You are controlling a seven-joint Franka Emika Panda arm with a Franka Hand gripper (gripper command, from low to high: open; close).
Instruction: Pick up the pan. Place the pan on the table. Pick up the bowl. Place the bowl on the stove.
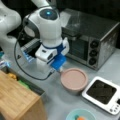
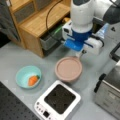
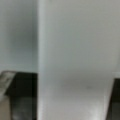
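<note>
One pan [image 2: 68, 68] is held above the table [image 2: 15, 60] beside one stove [image 2: 58, 101] and one bowl [image 2: 28, 76]; gripper [image 2: 80, 53] at pan's rim, closed and holding it.

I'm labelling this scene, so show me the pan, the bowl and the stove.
pan [image 2: 68, 69]: a front view, middle of its pink inside.
bowl [image 2: 23, 75]: a front view, teal inside.
stove [image 2: 59, 98]: a front view, black centre plate.

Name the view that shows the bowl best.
A front view shows the bowl whole, on the table, something orange inside. Another front view cuts it off at its bottom edge; the wrist view shows none of it.
</note>
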